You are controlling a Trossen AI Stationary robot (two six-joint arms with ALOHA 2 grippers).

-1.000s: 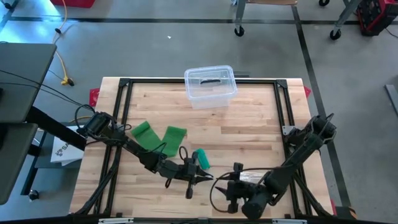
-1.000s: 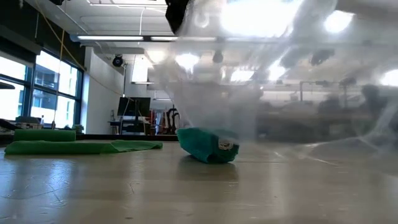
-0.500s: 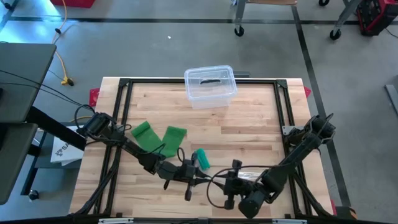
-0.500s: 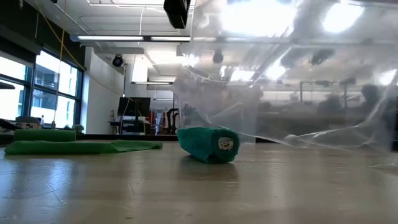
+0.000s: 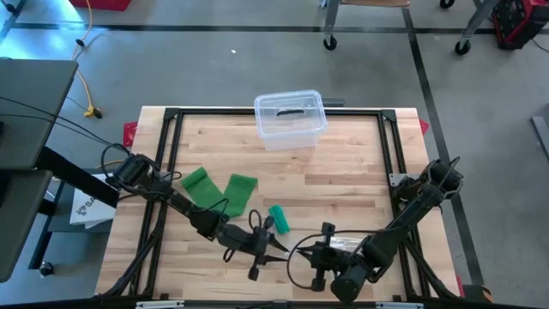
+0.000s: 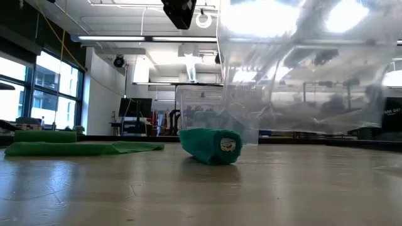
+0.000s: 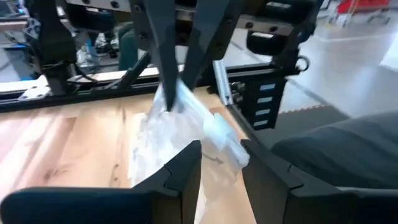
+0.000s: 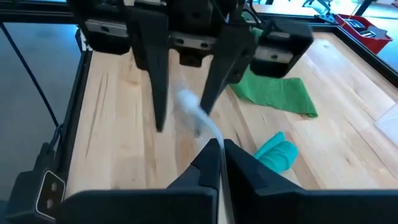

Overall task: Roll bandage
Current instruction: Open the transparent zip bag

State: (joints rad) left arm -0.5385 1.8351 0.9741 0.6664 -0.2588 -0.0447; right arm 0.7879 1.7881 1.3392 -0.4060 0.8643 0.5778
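One container: clear plastic tub (image 5: 290, 118), rectangular with rounded corners, at the far edge of the table; a small dark object lies inside, too small to identify.
Table: pale wooden planks (image 5: 343, 189), visible grain, framed by black rails.
Bandage roll: teal, tightly wound cylinder (image 6: 210, 145) with a small round label on its end, lying on its side near the table's middle-front, clear of both grippers.
Green cloths: two flat, soft pieces (image 5: 219, 190) lying left of the roll.
Plastic wrapper: thin, crinkled, transparent film (image 7: 180, 134), hanging from the right gripper.
Right gripper: fingers pinched together on the wrapper's edge (image 8: 219, 152), near the table's front.
Left gripper: jaws parted, narrow gap (image 7: 219, 165), facing the right gripper with the wrapper just ahead of its tips; whether it touches the film cannot be told.
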